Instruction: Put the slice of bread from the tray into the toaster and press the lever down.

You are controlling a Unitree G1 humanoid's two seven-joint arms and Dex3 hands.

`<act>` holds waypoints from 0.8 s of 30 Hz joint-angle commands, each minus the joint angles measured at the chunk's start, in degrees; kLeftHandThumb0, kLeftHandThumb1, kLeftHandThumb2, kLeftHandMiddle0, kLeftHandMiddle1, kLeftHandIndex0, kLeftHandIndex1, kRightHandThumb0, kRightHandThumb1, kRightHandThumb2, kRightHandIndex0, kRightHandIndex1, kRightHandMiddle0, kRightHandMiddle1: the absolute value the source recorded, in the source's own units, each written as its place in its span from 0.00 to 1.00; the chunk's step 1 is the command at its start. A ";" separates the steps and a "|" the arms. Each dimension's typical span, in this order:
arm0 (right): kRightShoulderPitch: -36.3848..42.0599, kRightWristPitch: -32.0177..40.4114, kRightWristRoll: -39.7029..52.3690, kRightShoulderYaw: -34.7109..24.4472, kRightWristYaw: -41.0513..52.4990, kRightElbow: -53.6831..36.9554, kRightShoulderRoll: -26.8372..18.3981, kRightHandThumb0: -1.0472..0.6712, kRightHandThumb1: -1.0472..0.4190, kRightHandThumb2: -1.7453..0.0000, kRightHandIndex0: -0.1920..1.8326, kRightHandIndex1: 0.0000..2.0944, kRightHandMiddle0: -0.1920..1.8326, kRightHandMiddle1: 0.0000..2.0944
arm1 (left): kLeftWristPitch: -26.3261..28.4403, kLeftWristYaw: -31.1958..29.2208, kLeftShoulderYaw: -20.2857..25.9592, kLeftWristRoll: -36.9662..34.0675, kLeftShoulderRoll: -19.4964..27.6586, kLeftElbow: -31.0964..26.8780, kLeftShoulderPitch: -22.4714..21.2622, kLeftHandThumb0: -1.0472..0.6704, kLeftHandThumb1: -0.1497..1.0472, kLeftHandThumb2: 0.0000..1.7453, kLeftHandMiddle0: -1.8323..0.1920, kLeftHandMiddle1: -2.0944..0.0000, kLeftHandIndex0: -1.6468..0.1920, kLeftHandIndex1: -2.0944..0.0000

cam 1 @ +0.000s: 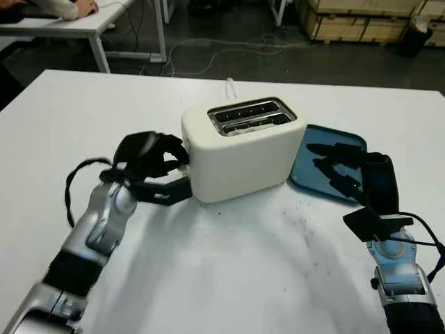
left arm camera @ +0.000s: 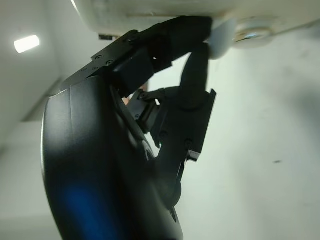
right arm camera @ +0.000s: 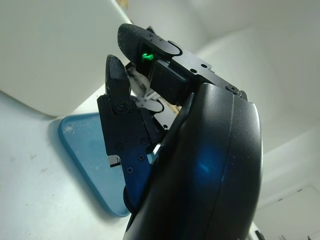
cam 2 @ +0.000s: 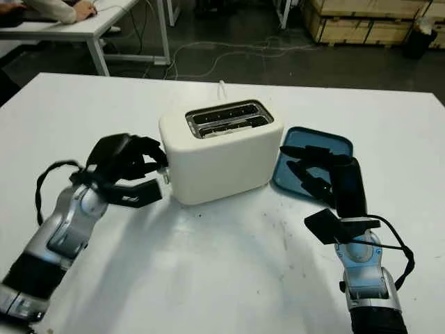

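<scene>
The tray (cam 1: 332,161) is empty and the bread seems already inside the toaster (cam 1: 240,146), so the left hand (cam 1: 163,170), fingers curled on the lever (left arm camera: 222,39), must press it, while the right hand (cam 1: 341,167) is open above the tray.

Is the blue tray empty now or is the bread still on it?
Empty. The blue tray shows bare blue beside the toaster, with the open right hand above it.

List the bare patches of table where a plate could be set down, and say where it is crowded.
Free: the table in front of the toaster, between both arms, and its far-left stretch. Crowded: left hand at the toaster's left end; right hand over the blue tray.
</scene>
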 commanded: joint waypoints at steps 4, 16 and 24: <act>0.26 -0.69 0.47 0.18 0.01 -0.38 0.19 0.47 0.09 0.91 0.54 0.43 0.64 0.00 | -6.12 -4.35 -3.64 -3.94 -1.47 -1.48 6.29 0.45 0.89 0.18 0.51 0.42 0.39 0.71; 0.09 -0.84 0.59 0.43 -0.23 0.22 0.50 0.46 0.09 0.90 0.53 0.43 0.64 0.00 | -8.46 -3.24 -1.07 -3.53 2.35 -5.64 7.51 0.46 0.89 0.17 0.52 0.44 0.41 0.69; -1.22 -2.18 1.69 0.21 0.60 1.98 -0.28 0.45 0.09 0.90 0.51 0.44 0.63 0.00 | -11.40 -2.16 5.74 -5.81 6.46 -11.29 8.82 0.44 0.89 0.13 0.52 0.40 0.41 0.68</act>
